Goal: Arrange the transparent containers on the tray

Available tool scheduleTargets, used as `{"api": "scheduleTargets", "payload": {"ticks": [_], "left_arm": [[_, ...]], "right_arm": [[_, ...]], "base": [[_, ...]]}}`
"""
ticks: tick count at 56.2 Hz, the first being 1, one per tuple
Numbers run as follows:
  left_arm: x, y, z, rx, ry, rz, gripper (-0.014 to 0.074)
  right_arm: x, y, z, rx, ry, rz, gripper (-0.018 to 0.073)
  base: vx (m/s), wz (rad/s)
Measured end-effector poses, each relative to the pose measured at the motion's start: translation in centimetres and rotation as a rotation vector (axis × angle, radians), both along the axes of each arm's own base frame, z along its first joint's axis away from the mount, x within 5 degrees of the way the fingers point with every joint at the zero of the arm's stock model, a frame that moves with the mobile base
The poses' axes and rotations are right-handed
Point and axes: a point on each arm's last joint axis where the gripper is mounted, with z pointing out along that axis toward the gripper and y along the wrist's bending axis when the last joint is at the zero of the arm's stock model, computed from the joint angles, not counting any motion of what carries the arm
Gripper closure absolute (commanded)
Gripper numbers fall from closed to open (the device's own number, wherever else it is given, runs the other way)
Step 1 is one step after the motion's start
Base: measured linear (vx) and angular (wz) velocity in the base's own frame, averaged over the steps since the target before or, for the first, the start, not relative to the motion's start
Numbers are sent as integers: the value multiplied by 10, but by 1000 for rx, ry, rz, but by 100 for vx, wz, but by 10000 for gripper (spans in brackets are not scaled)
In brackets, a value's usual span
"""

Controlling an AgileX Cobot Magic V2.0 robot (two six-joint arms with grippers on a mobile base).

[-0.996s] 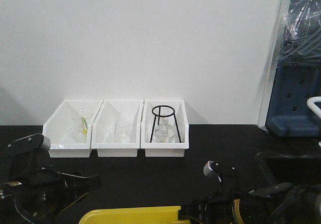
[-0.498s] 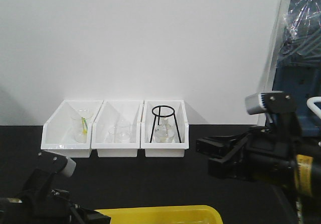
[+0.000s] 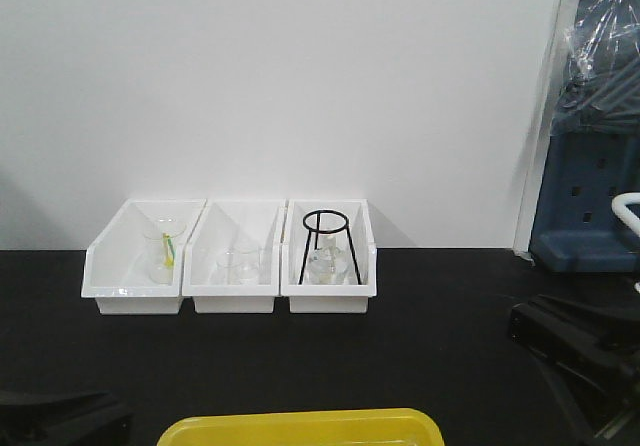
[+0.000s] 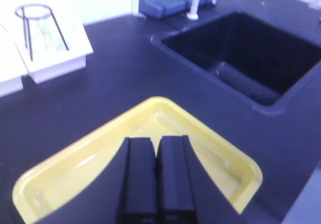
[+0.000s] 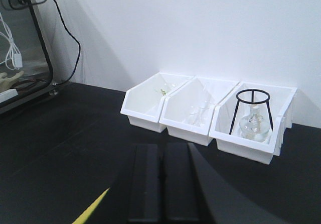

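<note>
— Transparent containers: where are they?
— Beakers and a flask show in white bins against the wall, but no tube shows in any view, so where the tubes are, which way they lie from either set of fingers and which way their long axis and mouths point cannot be told.
— Start on the left, then.
— The left gripper (image 4: 156,176) hangs over the yellow tray (image 4: 210,148), its fingers pressed together with nothing between them. No tube shows on the tray.
— And beyond it?
— Three white bins stand against the wall: the left bin (image 3: 110,278) and the middle bin (image 3: 233,294) hold beakers, and the right bin (image 3: 330,294) a black tripod (image 3: 326,228) over a flask (image 5: 251,124).
— The right arm?
— The right gripper (image 5: 162,184) faces those bins, fingers likewise closed and empty.
— Which arm is nearer?
— To the tray, the left, I judge. To the tubes, I cannot say.
</note>
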Motion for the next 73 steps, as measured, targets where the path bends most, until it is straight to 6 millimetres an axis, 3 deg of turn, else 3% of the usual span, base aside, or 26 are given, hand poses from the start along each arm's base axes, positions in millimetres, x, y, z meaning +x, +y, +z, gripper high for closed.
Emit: {"api": "scheduleTargets", "payload": {"ticks": [46,59,65,73], "left_arm": [[-5,4,3,29,-40,13,596],[-15,28,-9,94,-56,214,596],[-30,42,-25,89,-147,309,596],[-57,65,-89,109,-248,443,596]], "right_arm": [[-2,-1,1,0,-9,-1,572],[-2,-1,1,0,-9,-2,572],[-2,-1,1,0,-9,-2,572],[-2,-1,1,0,-9,-2,572]], "base": [[0,0],[0,0],[0,0],[0,0]]}}
